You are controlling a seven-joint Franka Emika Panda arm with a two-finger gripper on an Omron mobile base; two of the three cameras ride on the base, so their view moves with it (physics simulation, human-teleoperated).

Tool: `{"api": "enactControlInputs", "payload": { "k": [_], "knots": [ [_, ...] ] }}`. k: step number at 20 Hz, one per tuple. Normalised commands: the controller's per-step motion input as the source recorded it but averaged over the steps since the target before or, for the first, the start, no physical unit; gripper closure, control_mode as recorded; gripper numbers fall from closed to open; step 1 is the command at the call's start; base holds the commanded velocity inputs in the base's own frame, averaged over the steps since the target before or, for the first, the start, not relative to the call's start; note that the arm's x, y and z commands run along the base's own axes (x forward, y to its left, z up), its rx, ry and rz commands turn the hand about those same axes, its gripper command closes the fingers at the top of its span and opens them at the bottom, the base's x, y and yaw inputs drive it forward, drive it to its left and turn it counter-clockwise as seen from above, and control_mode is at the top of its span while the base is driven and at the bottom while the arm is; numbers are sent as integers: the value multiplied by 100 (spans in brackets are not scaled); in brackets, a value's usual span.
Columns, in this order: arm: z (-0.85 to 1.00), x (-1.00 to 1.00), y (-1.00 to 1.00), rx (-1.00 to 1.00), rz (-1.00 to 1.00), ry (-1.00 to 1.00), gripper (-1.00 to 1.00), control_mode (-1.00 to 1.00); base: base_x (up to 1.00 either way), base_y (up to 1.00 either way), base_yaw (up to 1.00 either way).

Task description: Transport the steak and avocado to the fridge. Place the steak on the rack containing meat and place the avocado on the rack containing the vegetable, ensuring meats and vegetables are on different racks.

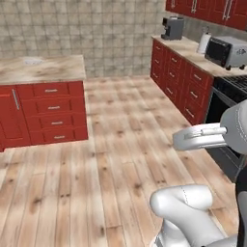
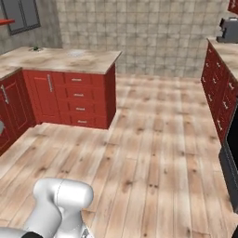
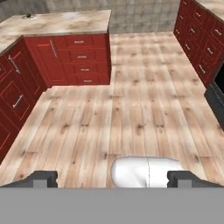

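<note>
1. I can read no writing or brand on anything here — the coffee machine [image 1: 172, 27] and toaster oven [image 1: 226, 51] on the right counter [image 1: 185, 47] carry none.
2. A tiny dark speck [image 3: 29, 16] lies at the far left edge of the island counter [image 3: 61, 22]; too small to identify.
3. My gripper [image 3: 112, 178] stands wide and holds nothing, over bare wooden floor [image 3: 131, 109], well apart from that counter.

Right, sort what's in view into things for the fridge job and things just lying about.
For the job: gripper, open and empty. Maybe the small dark speck on the counter; too small to tell.
Just about: coffee machine, toaster oven, paper roll, stove, red drawers.
</note>
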Motion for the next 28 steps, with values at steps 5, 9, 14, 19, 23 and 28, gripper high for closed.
{"api": "enactControlInputs", "payload": {
  "k": [5, 9, 14, 19, 23, 28],
  "knots": [
    [0, 0, 0, 0, 0, 0, -100, 100, 100, 33, 23],
    [0, 0, 0, 0, 0, 0, -100, 100, 100, 0, 17],
    [0, 0, 0, 0, 0, 0, -100, 100, 100, 0, 14],
    [0, 0, 0, 0, 0, 0, -100, 100, 100, -39, 15],
    [0, 0, 0, 0, 0, 0, -100, 100, 100, -100, 3],
    [0, 0, 0, 0, 0, 0, -100, 100, 100, -100, 2]
  ]
}}
